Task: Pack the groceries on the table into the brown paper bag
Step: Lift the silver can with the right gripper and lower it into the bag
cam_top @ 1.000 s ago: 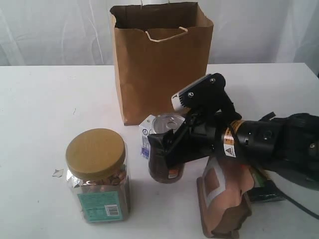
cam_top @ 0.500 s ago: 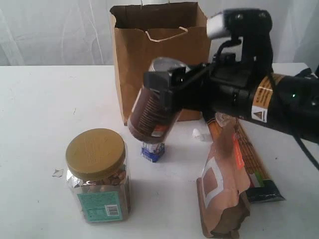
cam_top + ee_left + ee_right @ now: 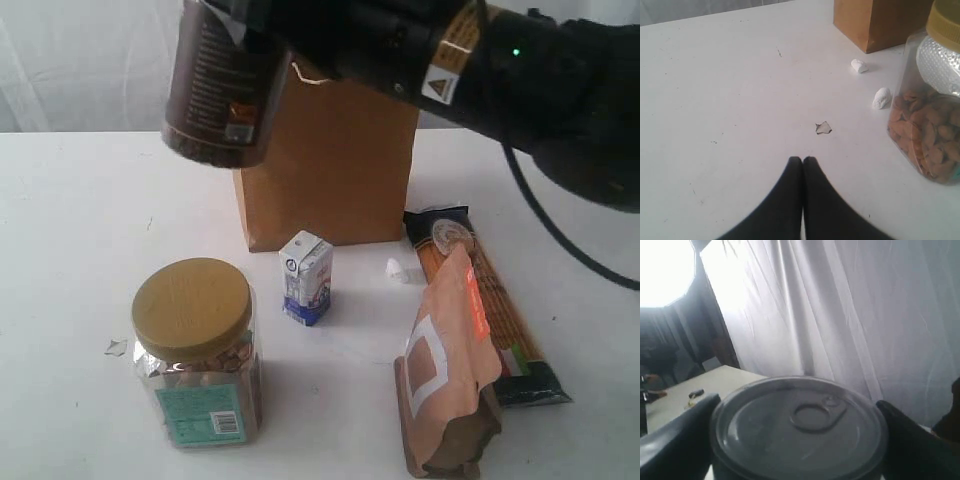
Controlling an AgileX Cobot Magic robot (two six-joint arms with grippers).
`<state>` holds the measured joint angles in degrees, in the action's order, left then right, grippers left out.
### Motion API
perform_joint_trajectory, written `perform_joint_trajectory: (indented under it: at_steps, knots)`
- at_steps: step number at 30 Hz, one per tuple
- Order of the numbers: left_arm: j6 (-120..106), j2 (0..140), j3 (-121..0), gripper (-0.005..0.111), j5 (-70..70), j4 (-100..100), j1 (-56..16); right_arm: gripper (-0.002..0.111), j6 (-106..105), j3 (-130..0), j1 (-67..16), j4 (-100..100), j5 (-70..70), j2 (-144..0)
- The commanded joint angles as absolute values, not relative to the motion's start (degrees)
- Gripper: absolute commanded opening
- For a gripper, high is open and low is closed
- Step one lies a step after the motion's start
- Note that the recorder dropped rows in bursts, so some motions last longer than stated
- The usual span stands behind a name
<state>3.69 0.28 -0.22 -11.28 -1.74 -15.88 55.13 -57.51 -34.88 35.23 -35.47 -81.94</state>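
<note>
The pull-tab tin can (image 3: 215, 85) hangs high and roughly upright by the upper corner of the brown paper bag (image 3: 335, 175), raised, I judge, to clear the rim; whether it is over the mouth yet cannot be told; the right fingers (image 3: 675, 442) stand wide apart, clamped on its sides just below the lid; the left fingers (image 3: 792, 192) are pressed together on nothing, low over the bench (image 3: 715, 75), likely kept out of the way; the jar (image 3: 195, 350), carton (image 3: 306, 277), pouch (image 3: 445, 380) and spaghetti pack (image 3: 495, 305) lie on the bench before the bag, unpacked.
</note>
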Motion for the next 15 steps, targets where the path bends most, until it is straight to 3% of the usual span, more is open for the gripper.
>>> perform_joint_trajectory:
  at_steps: [1, 15]
  knots:
    - [3.59, 0.00, 0.00, 0.000, -11.14, -1.71, -16.11, 0.000, 55.65, -62.86, -34.89, 26.55, -43.45, -87.60]
    - [3.59, 0.00, 0.00, 0.000, -11.14, -1.71, -16.11, 0.000, 41.14, -68.05, -34.78, 3.40, -58.40, -95.58]
